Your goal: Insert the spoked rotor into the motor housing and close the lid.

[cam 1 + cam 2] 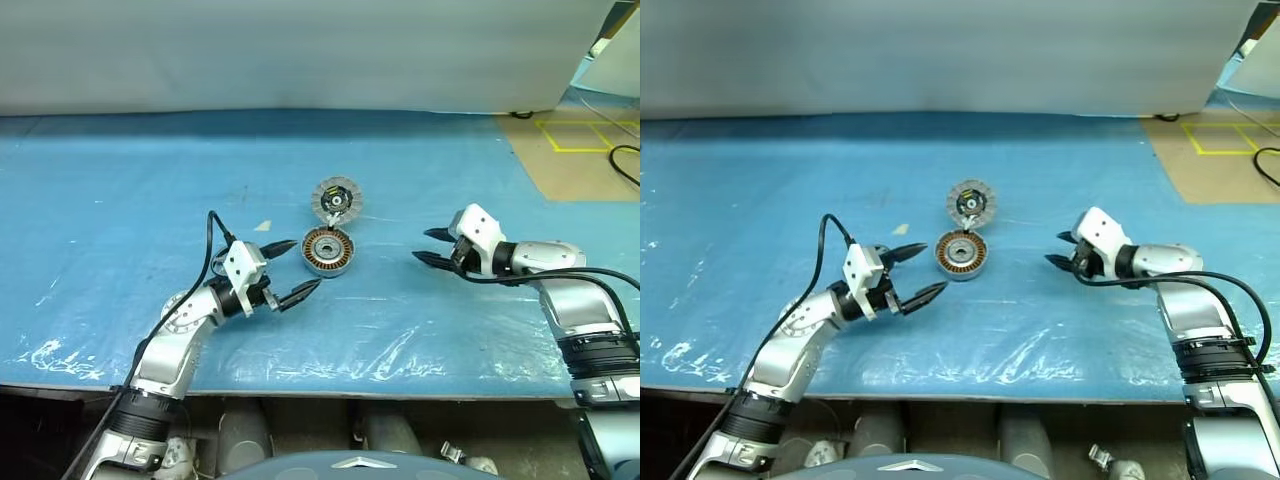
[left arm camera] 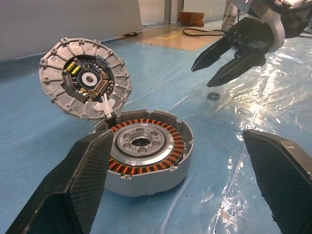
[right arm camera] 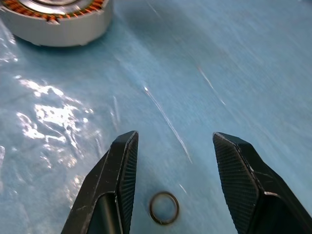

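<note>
One motor housing [image 1: 328,251], one lid [image 1: 336,200], perhaps one ring [image 3: 164,207].

motor housing [image 3: 53,22] cut off at edge

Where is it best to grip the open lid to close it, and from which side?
Probably the lid's free upper rim, opposite its hinge at the motor housing, approached from behind. It stands tilted open, so pushing that edge swings it down.

No readable text, labels or numbers.
</note>
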Available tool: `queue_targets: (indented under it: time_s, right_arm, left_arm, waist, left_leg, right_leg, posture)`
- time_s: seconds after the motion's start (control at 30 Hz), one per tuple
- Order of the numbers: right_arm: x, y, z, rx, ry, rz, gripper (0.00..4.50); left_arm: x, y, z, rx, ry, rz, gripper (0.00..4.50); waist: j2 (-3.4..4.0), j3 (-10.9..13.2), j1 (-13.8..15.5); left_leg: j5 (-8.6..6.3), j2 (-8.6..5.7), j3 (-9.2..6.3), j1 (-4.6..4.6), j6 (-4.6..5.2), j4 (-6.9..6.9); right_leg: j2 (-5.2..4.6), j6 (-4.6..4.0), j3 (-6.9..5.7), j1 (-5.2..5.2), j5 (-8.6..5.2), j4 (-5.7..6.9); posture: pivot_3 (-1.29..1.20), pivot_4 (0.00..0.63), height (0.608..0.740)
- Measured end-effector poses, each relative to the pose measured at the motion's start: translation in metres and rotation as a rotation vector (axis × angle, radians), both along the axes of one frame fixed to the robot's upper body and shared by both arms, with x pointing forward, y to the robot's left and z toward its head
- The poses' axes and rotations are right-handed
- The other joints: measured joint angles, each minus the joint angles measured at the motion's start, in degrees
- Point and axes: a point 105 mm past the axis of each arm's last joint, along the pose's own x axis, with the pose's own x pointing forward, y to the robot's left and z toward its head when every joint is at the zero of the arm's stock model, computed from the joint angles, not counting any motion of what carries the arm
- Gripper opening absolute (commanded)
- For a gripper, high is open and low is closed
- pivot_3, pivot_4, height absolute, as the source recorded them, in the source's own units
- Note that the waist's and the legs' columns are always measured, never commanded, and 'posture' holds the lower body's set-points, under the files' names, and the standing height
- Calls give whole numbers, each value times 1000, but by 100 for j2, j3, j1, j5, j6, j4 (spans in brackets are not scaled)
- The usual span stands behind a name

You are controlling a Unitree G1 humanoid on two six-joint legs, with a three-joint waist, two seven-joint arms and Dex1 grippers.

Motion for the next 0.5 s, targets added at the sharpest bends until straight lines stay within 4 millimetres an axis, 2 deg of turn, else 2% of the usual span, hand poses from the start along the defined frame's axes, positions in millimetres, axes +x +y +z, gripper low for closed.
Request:
queue_targets:
  time_s: [0.2, 0.5]
  right_arm:
    - [-3, -22, -23, -32, 64, -89, 2565]
    - [-6, -25, -30, -35, 89, -103, 2565]
  left_arm:
    - [-1, -3, 0, -1, 1, -18, 4500]
    - [-1, -1, -1, 12, 1, -25, 4500]
  waist:
    - [0, 0, 5]
    - [0, 0, 12]
  left_leg:
    - [-1, -1, 0, 5, 2, -1]
    - [-3, -1, 0, 6, 6, -4]
  right_leg:
    - [-3, 0, 0, 10, 0, -6]
    - [-4, 1, -1, 17, -1, -8]
  posture:
    - [0, 150, 740]
    - [0, 150, 740]
